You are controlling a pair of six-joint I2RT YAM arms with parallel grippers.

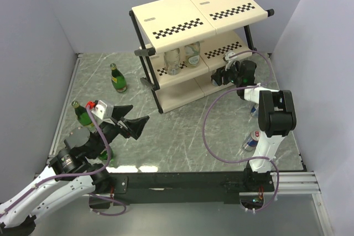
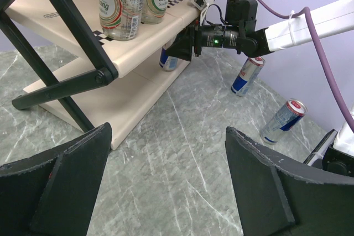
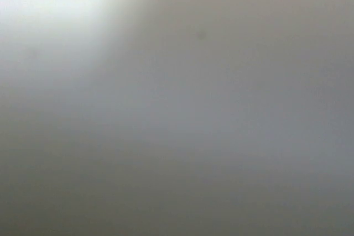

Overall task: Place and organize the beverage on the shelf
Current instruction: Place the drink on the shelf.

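One gripper (image 2: 174, 51) inside the shelf (image 2: 133, 48)

The room is bright, and the light falls from above, soft and even. The shelf (image 1: 199, 20) throws only a pale shadow on the table (image 1: 177, 136). The shiny stone shows white glare spots near the front edge. From above, all looks sharp. The left wrist view is clear too, but the fingers (image 2: 55, 186) of the left gripper (image 2: 168, 130) look dark, almost flat black. The right wrist view is just a grey blur, lighter in its top left corner. Nothing can be made out there.
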